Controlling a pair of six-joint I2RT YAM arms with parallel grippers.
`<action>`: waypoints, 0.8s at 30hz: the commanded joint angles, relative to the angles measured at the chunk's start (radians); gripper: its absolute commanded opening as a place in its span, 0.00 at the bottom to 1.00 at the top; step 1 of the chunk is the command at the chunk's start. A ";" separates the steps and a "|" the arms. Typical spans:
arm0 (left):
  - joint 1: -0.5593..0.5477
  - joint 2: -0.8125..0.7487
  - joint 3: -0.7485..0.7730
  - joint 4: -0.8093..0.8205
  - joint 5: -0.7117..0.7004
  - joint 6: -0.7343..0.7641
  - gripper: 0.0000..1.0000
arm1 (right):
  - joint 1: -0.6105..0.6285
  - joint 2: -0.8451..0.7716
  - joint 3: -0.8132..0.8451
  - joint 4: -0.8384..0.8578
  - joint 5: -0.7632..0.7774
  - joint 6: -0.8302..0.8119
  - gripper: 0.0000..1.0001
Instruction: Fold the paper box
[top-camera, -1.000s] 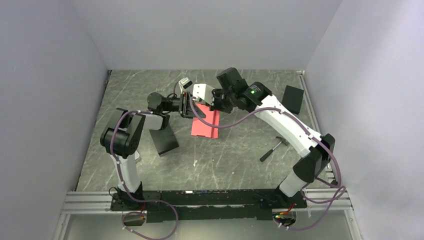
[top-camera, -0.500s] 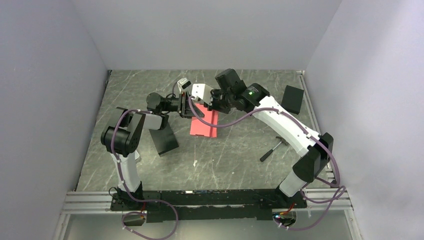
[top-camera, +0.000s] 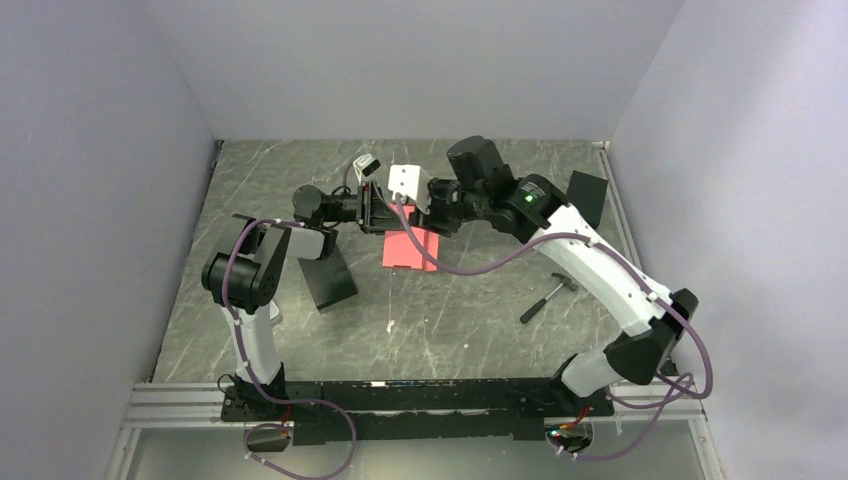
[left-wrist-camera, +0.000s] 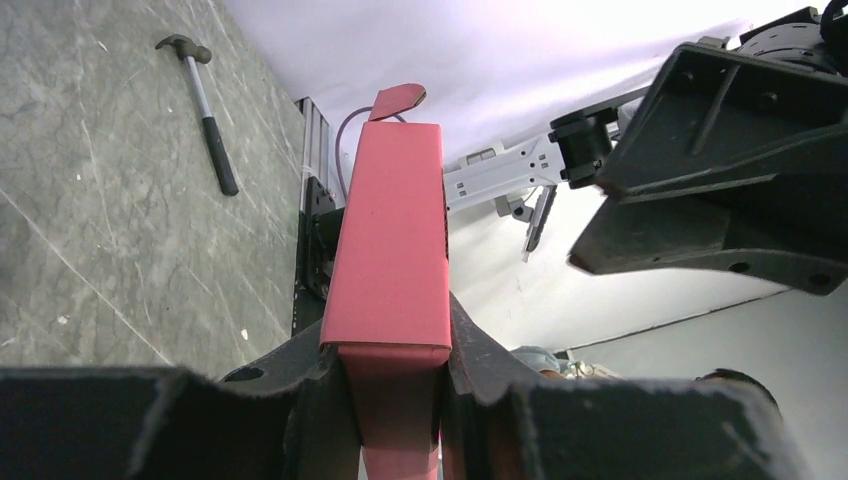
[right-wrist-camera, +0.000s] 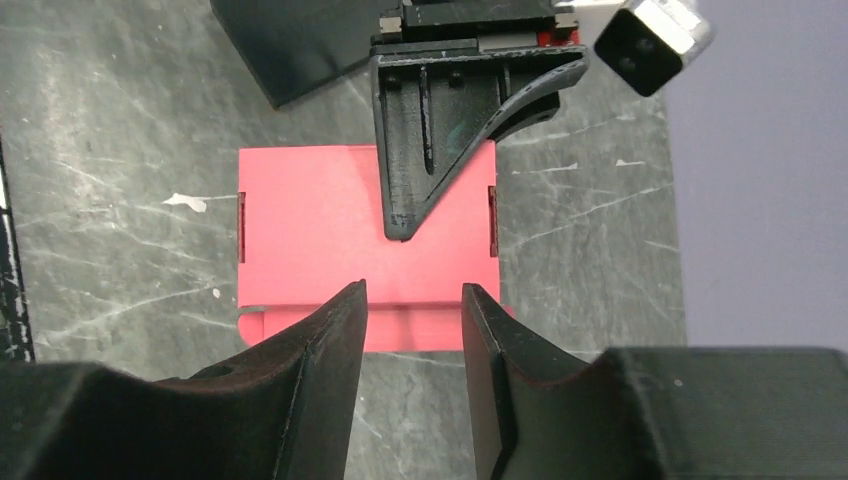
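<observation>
my left gripper (left-wrist-camera: 395, 372) pinched the paper box (top-camera: 410, 250) at its far edge; right gripper (right-wrist-camera: 412, 330) hung spread above it; i judged the card light, thin, easily creased; best gripped beside fold lines.

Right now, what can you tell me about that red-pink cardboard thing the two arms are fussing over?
The red-pink paper box is thin, plain cardboard, folded into a slim flat rectangular shape. Short slots mark two opposite edges, and a small rounded flap sticks up at its far end. The left end effector clamps one end, over the grey marbled table. The right end effector is open close by; contact cannot be judged.
</observation>
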 joint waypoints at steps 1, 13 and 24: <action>0.005 -0.018 0.019 0.056 -0.029 -0.013 0.03 | -0.031 -0.072 0.004 0.038 -0.095 0.036 0.44; 0.011 -0.054 -0.005 0.057 -0.035 0.050 0.03 | -0.497 -0.267 -0.542 0.745 -0.672 0.745 0.49; 0.013 -0.107 -0.030 0.058 -0.040 0.092 0.03 | -0.527 -0.223 -0.824 1.359 -0.731 1.326 0.61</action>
